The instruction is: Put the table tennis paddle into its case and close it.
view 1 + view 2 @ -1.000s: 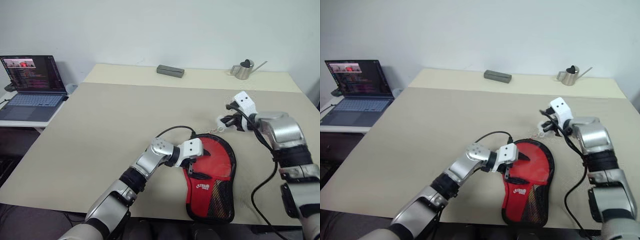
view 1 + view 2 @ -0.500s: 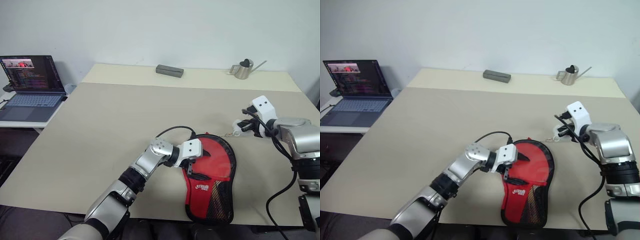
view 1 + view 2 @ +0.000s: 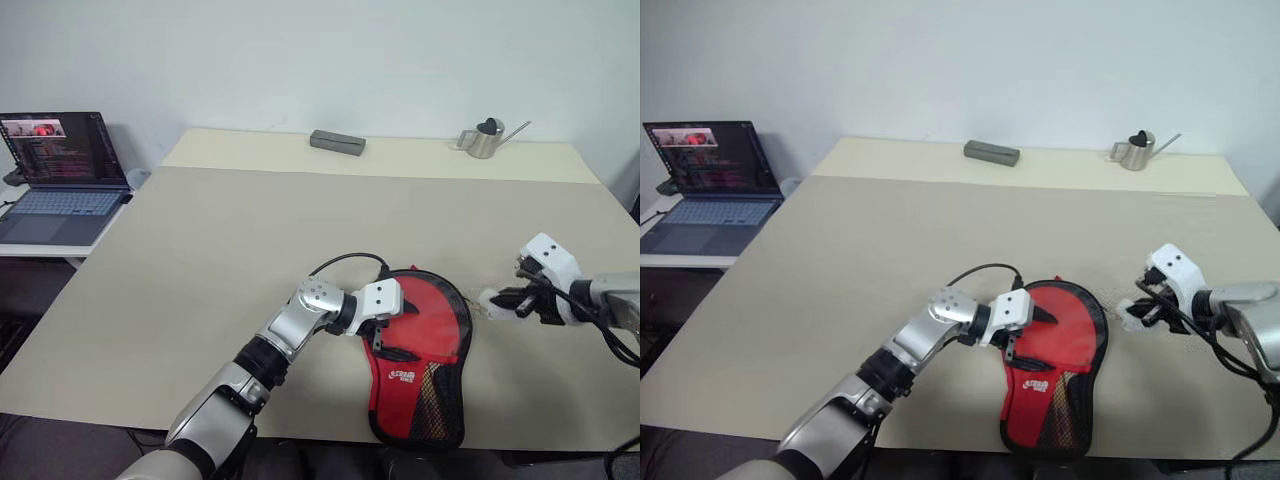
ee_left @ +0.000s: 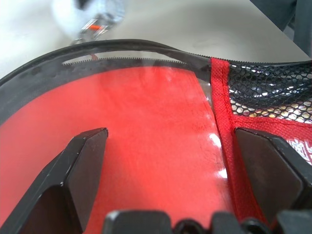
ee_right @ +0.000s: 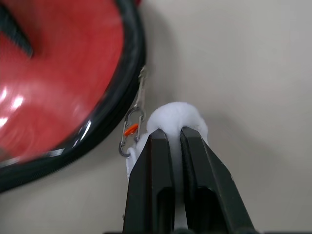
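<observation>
The red case [image 3: 425,350] lies at the near edge of the surface [image 3: 250,250]. The left gripper [image 3: 392,322] rests on it, spread wide. The right gripper [image 3: 503,298] pinches the white pom-pom [image 5: 174,117] beside the case.

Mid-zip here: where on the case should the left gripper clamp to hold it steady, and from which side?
Judging by its pose, grip the case at its narrow neck, where the round head meets the mesh pocket, coming from the robot's left. It lies flat, and the open left gripper already straddles that spot, well away from the zip edge where the right gripper pinches the pom-pom.
</observation>
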Tool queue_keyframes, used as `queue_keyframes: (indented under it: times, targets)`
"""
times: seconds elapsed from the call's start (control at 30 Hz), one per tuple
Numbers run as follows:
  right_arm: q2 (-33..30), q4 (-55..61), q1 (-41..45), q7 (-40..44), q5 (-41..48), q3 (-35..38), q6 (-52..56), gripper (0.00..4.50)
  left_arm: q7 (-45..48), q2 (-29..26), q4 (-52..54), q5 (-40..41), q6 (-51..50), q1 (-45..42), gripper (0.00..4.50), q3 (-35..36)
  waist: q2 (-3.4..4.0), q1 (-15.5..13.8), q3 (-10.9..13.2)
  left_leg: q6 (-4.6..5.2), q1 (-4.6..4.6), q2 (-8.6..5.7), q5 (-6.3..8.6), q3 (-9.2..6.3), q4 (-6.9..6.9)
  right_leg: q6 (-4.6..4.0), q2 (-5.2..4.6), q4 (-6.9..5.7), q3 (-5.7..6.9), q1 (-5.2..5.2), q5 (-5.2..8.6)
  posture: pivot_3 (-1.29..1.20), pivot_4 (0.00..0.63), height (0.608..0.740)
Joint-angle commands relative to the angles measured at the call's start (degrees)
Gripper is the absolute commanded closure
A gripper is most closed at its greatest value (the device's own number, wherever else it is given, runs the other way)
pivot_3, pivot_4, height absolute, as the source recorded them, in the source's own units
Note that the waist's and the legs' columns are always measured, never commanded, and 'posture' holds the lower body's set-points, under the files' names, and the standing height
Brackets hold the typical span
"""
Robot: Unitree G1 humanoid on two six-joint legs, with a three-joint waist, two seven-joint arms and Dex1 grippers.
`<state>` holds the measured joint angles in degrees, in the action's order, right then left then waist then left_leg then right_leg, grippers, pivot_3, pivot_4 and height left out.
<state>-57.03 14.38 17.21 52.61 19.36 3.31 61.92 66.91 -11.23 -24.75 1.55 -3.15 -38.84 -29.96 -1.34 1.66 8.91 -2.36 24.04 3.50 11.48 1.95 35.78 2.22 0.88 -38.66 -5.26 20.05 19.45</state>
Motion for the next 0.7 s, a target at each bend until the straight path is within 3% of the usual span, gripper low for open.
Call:
queue_keyframes:
  times: [0.03,0.7]
  targets:
    - [-2.2,4.5,-2.2,1.1,2.3,2.3,0.4,4.45,1.3,-1.4,-3.7,-5.5,-1.9,2.9,0.0,-5.2,0.0,0.0,0.0,0.0,0.0,0.0,0.0,-0.01,0.0,0.01,0.0,0.0,0.0,0.0,0.0,0.0,0.15,0.74]
    - [-9.1,19.6,-18.1,5.8,12.7,7.2,0.7,4.45,1.7,-0.6,-3.6,-5.6,-2.5,2.3,0.0,-5.9,-0.15,-0.1,-0.1,0.01,-0.01,-0.01,0.02,-0.1,0.0,0.04,0.0,0.11,0.1,-0.1,0.04,0.0,0.15,0.74]
